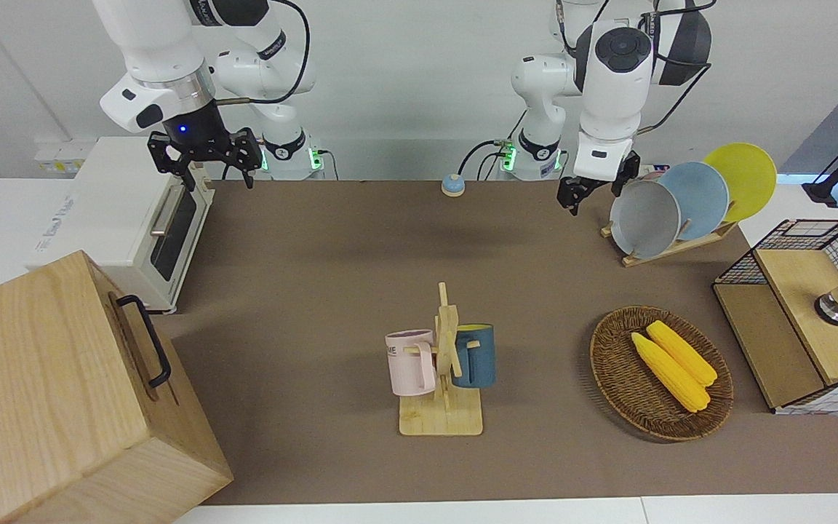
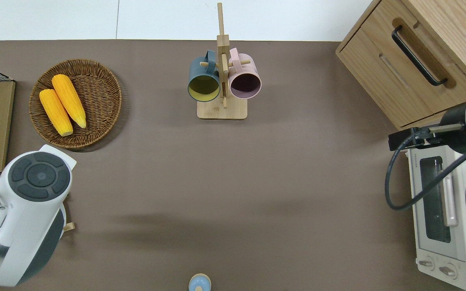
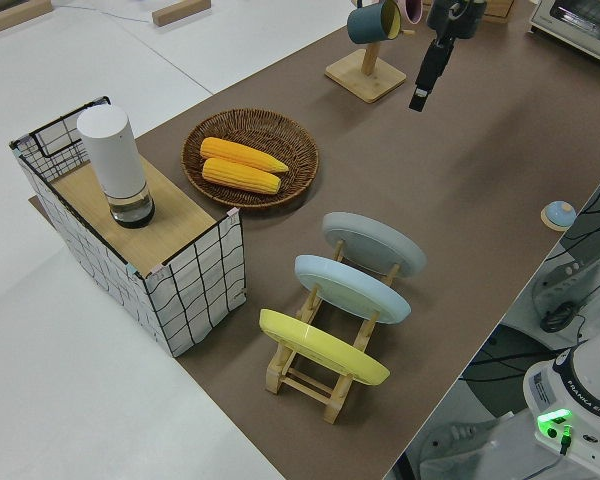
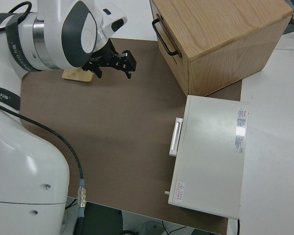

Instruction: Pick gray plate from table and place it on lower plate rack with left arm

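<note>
The gray plate [image 1: 644, 218] stands tilted in the lowest slot of the light-wood plate rack [image 1: 673, 246], at the left arm's end of the brown table [image 1: 332, 276]. It also shows in the left side view [image 3: 373, 243], with the rack [image 3: 310, 372] under it. My left gripper [image 1: 593, 191] is open and empty, up in the air beside the plate on its table-middle side, apart from it. In the left side view the left gripper [image 3: 425, 85] hangs over bare table. In the overhead view the left arm [image 2: 30, 202] hides plate and gripper. The right arm is parked, its gripper [image 1: 204, 164] open.
A light blue plate [image 1: 697, 198] and a yellow plate [image 1: 743, 178] fill the rack's higher slots. A wicker basket [image 1: 612, 364] with two corn cobs, a wire shelf unit [image 1: 801, 306], a mug tree [image 1: 442, 371], a toaster oven [image 1: 121, 218] and a wooden cabinet [image 1: 62, 393] stand around.
</note>
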### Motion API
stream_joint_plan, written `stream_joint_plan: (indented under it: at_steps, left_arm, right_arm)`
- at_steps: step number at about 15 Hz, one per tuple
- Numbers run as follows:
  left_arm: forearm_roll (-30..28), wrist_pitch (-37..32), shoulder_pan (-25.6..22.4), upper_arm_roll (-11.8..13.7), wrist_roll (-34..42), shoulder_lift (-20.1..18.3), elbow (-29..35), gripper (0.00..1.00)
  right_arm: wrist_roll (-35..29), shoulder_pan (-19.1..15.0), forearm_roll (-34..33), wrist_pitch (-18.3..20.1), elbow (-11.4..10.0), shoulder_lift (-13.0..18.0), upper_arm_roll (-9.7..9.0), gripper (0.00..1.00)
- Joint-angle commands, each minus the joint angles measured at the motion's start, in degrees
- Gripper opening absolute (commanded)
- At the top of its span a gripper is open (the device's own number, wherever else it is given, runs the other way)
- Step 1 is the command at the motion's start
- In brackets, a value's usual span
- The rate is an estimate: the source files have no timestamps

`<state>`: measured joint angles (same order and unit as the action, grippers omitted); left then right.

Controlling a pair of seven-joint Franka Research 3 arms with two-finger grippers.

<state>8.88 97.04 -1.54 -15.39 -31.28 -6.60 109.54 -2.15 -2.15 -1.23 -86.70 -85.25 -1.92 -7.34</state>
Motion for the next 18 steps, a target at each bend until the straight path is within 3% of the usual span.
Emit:
stream_joint_plan:
  at_steps: [1,3,6,9,12,16,18]
  left_arm:
    - [-6.6,-0.3,0.4,0.5,7.7,1.1,-3.3,1.0]
    - [-8.7,-0.3,0.2,0.6,13.7,1.1,-3.9,1.0]
    - [-9.8,0.1,0.3,0.6,15.3,1.1,-4.0,1.0]
    - [-9.3,6.4,0.5,0.5,17.6,1.2,-4.2,1.0]
    - [-10.4,8.2,0.2,1.1,26.9,1.0,-4.2,1.0]
    - [-11.5,8.1,0.1,1.2,26.0,1.0,-4.2,1.0]
    - [-11.3,6.9,0.3,1.0,21.6,1.2,-4.1,1.0]
  right_arm:
    - [-0.8,-1.3,-0.2,0.9,1.1,-0.5,-1.19,0.983]
    - [-0.8,-1.3,-0.2,0.9,1.1,-0.5,-1.19,0.983]
    - [-0.8,-1.3,-0.2,0.9,1.1,-0.5,-1.19,0.983]
    - [-0.8,-1.3,-0.2,0.9,1.1,-0.5,-1.19,0.983]
    - [-0.8,-1.3,-0.2,0.9,1.2,-0.5,-1.19,0.983]
    - [-0.8,-1.3,-0.2,0.9,1.2,-0.5,-1.19,0.983]
    - [-0.8,-1.3,-0.2,0.9,1.1,-0.5,-1.19,0.983]
